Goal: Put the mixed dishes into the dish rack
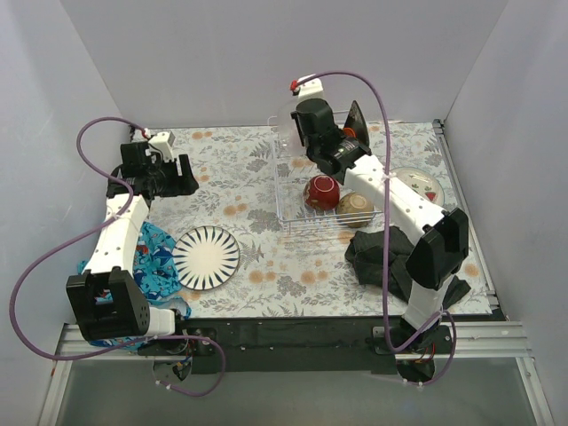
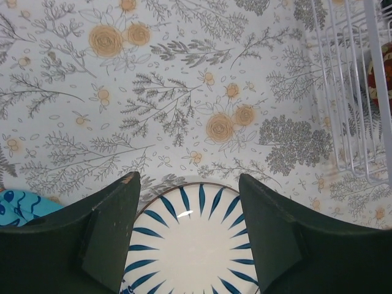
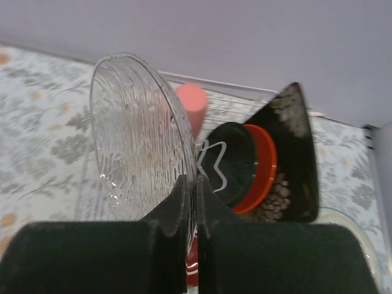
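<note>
Glass plate point(image 3: 138, 141) stands pinched upright in the right tool point(image 3: 192, 190), over the dish rack point(image 1: 288, 191). The rack already holds the red bowl point(image 1: 321, 192), the tan bowl point(image 1: 356, 208) and a black plate point(image 3: 294, 153). The left tool point(image 2: 188, 184), spread wide, hovers over the striped plate point(image 1: 206, 257) on the table point(image 1: 248, 160); I judge this plate is left to load.

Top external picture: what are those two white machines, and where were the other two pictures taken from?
They are robot arms seen from above: the left arm and the right arm. The other pictures come from cameras on their wrists. The left fingers are open, aimed at a blue-striped plate on the flowered table. The right fingers pinch a clear glass plate upright at a white wire dish rack, which already holds a red bowl, a tan bowl and a black plate. A black cloth and a blue cloth lie nearby.
</note>
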Tool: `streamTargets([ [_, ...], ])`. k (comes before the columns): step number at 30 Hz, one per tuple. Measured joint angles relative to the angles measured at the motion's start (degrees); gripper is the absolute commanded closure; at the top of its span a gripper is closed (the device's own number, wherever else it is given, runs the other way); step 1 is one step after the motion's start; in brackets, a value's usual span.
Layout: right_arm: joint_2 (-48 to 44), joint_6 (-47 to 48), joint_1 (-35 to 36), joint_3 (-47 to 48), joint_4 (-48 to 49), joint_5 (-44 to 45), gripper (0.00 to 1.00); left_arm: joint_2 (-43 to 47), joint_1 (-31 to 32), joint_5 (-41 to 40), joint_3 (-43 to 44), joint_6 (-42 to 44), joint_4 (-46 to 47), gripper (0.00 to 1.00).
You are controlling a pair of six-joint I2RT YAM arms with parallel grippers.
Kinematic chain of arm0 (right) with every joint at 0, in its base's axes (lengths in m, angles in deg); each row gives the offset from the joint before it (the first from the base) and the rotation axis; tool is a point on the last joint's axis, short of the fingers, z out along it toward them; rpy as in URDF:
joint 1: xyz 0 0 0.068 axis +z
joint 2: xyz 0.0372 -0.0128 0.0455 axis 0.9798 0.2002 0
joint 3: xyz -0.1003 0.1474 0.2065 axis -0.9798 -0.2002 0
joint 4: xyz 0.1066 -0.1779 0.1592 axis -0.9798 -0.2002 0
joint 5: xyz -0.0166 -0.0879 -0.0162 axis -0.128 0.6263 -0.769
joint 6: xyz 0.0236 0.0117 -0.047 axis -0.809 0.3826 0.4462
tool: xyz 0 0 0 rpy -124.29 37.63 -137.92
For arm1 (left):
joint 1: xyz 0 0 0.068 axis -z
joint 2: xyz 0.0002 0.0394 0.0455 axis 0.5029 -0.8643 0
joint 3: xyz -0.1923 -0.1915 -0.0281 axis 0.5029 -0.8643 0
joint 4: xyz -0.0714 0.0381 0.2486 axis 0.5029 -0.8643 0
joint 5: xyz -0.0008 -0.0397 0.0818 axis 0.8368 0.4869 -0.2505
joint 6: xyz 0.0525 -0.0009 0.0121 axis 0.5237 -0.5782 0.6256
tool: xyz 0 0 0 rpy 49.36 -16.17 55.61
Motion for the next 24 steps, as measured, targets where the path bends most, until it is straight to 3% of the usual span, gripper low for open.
streamTargets([
  [4, -1.2, 1.2, -2.5, -2.4, 2.1, 8.0, 0.99, 0.0, 0.0, 0.0, -2.1, -0.6, -0.4, 0.35],
  [9, 1.1, 2.6, -6.4, -2.7, 2.3, 12.1, 0.99, 0.0, 0.0, 0.1, -2.2, -0.8, -0.4, 0.34],
  [24, 8.3, 4.7, -9.2, -2.6, 2.2, 15.1, 0.99, 0.0, 0.0, 0.1, -3.7, -0.7, -0.5, 0.34],
])
